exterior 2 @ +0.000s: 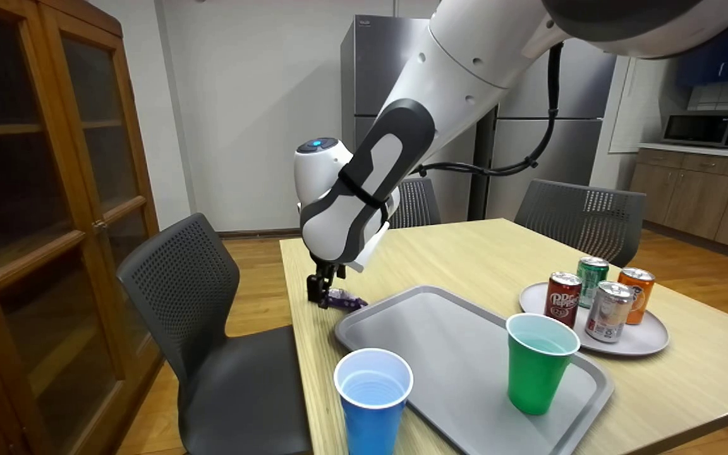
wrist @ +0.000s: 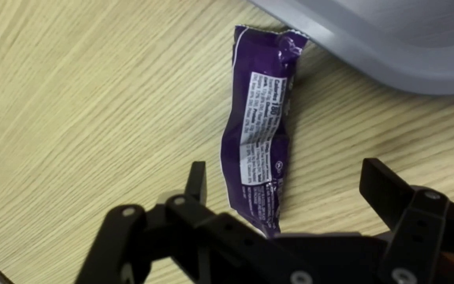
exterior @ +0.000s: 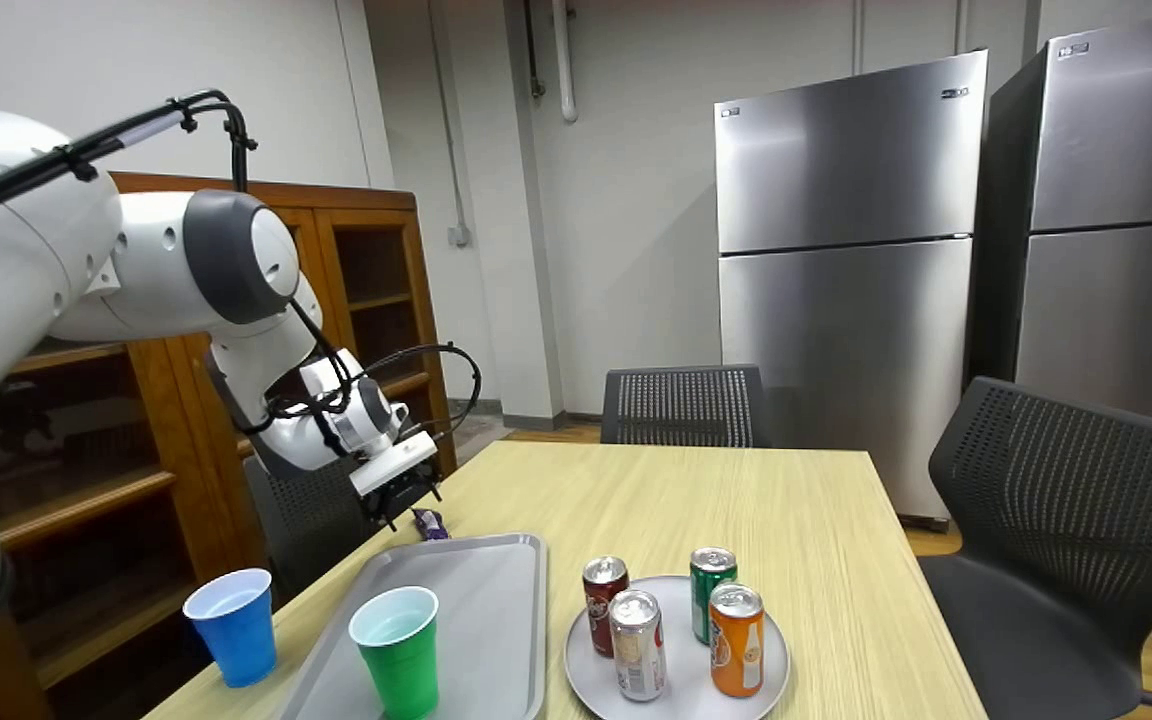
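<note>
Two black fingers (wrist: 384,189) of the gripper (wrist: 285,173) loom nearest the wrist camera, the jaws wide apart, with bare wood showing between each of them and the purple packet (wrist: 260,130) that lies lengthwise in the gap, printed side up on the table (wrist: 93,98). At its far end in that view the packet reaches the rim of the gray tray (wrist: 369,53), so close that I cannot tell whether they touch. Both exterior views show the gripper low over the table, just off a corner of the tray. Toward the tray's opposite end a green cup (exterior 2: 539,366) stands upright, and a blue cup (exterior 2: 373,404) stands on the table just beside one long side. Near the other long side rests a round plate (exterior 2: 648,338) bearing a dark red can (exterior 2: 563,303), a green can (exterior 2: 591,278), a silver can (exterior 2: 609,316) and an orange can (exterior 2: 642,297), all upright. Farther out are gray chairs (exterior: 681,405), a wooden cabinet (exterior 2: 81,189) and two steel refrigerators (exterior: 851,160)
</note>
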Action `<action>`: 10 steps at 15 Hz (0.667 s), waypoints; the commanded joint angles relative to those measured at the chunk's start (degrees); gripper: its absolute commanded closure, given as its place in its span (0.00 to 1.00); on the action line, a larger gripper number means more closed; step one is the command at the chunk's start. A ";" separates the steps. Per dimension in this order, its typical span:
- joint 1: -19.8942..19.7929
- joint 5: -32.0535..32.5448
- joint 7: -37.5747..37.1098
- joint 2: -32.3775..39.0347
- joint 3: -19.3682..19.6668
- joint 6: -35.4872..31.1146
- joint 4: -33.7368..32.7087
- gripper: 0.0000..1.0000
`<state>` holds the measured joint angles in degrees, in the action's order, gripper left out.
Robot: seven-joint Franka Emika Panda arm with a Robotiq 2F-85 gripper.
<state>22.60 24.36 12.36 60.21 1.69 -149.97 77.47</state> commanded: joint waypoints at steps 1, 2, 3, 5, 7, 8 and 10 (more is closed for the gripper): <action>0.00 0.91 -2.22 -4.39 0.83 -0.12 4.41 0.00; 0.01 1.00 -2.54 -5.42 0.99 -0.37 5.67 0.00; 0.09 1.13 -2.90 -6.36 1.18 -0.53 6.77 0.00; 0.24 1.27 -3.65 -8.74 1.27 -0.88 9.87 0.00; 0.19 1.40 -3.84 -11.31 0.94 -1.06 13.35 0.00; 0.05 1.42 -3.86 -12.84 0.66 -1.28 15.45 0.00; -0.01 1.62 -4.32 -15.82 0.56 -1.79 19.55 0.00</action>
<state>22.55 24.39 10.39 51.18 2.48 -150.43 88.08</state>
